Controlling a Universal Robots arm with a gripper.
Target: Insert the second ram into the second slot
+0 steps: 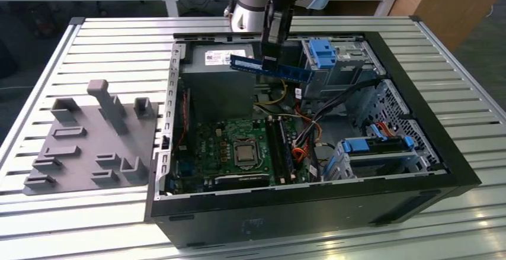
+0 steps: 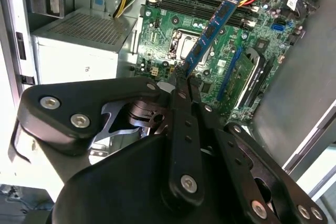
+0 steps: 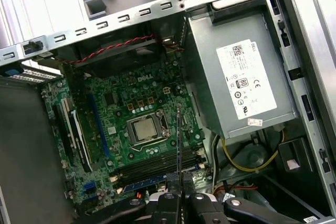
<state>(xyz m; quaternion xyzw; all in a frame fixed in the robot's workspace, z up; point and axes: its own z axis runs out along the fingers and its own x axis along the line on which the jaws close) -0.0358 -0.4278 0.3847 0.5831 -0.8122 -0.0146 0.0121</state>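
My gripper [image 1: 273, 58] hangs above the open computer case [image 1: 442, 171], shut on the second ram [image 1: 294, 73], a long blue strip held roughly level over the power supply end. In the second wrist view the second ram [image 2: 212, 27] sticks out from the fingertips [image 2: 177, 92] over the green motherboard [image 2: 157, 51]. It appears edge-on as a thin line [image 3: 178, 140] above the gripper [image 3: 178, 179] in the first wrist view. The dark memory slots [image 1: 281, 147] [image 3: 157, 165] lie beside the processor socket [image 1: 241, 151]. I cannot tell which one is the second slot.
A grey power supply [image 1: 221, 82] fills the case's far corner. Chunky blue drive-bay clips [image 1: 320, 53] [image 1: 368, 145] and orange and black cables [image 1: 304, 144] crowd the exterior view's right side. A grey fixture plate with pegs [image 1: 87, 135] lies on the slatted table [image 1: 79, 224].
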